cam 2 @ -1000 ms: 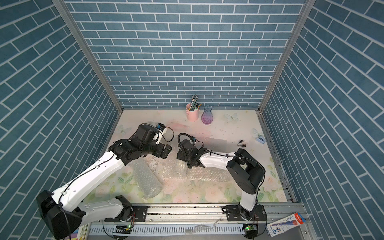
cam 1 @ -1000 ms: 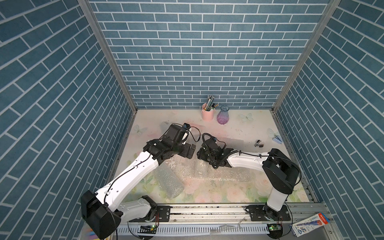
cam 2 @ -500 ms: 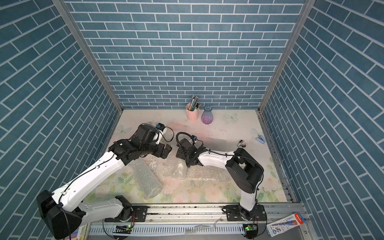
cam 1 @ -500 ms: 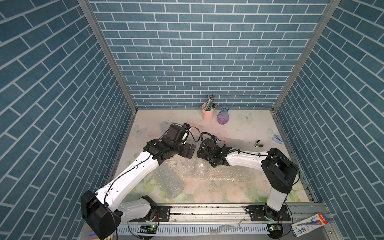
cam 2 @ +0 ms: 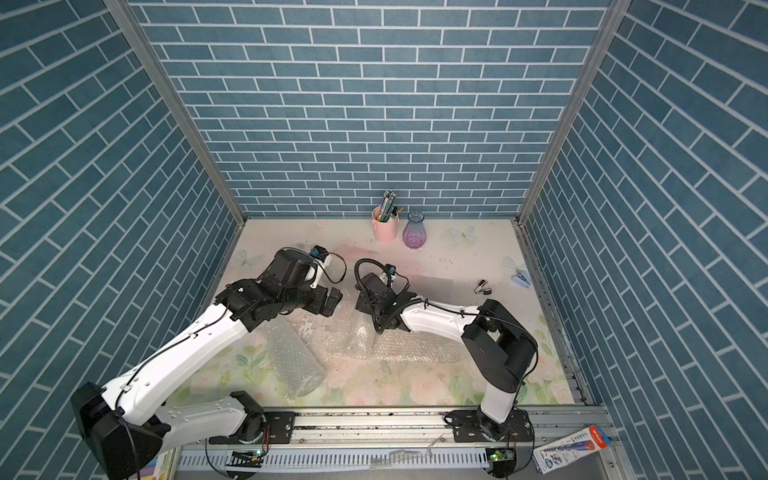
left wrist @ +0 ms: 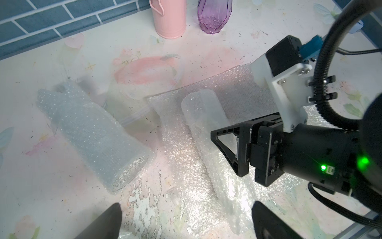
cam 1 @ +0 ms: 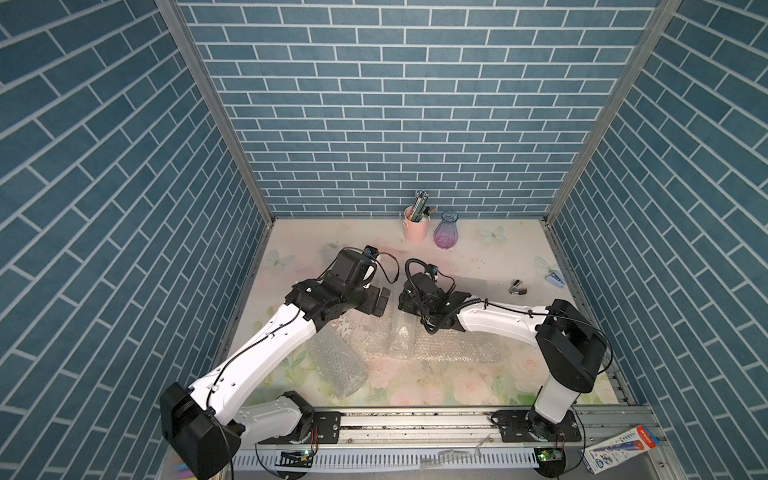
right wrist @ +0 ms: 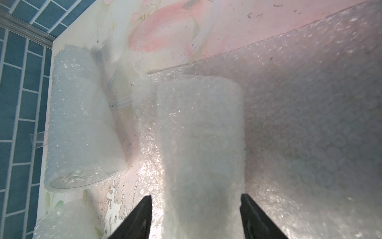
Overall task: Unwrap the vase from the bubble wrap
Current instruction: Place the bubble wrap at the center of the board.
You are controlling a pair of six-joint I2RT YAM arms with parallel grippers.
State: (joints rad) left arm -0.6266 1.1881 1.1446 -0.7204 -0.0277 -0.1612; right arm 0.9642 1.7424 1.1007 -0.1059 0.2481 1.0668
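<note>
Both arms meet over the middle of the table [cam 1: 498,257], tools facing each other. The left gripper [left wrist: 187,215] is wide open and empty, hovers above the crinkled wrap and touches nothing; judged as standing by to pin or take a loose flap. The right gripper [right wrist: 196,201] straddles the centre roll [right wrist: 198,134], one finger on either side and very close to it. Whether it actually squeezes the roll cannot be told. That straddle would suit rolling or lifting the tube so a layer peels off. Cannot tell if anything is inside this roll.

The wrapped vase [left wrist: 97,140] lies on its side, left of the roll and apart from it. Its glass base shows at one end and bubble wrap goes all round the body, so the unwrapping reads as not done. Neither gripper touches it. In both top views it is mostly hidden under the left arm [cam 1: 266,349].

The flat sheet [right wrist: 310,103] spreads right from the roll, lying on the table with its far edge straight and free.

Room: the far half of the table is open. The pink cup [cam 1: 415,228] and purple vase [cam 1: 445,235] stand at the back wall, well apart from the work. A small black clip [cam 1: 517,287] lies far right, out of the way. Tight spots: the grippers are just beside each other, the left side wall is near the wrapped vase, and the near rail [cam 1: 415,419] is close behind the wrap
</note>
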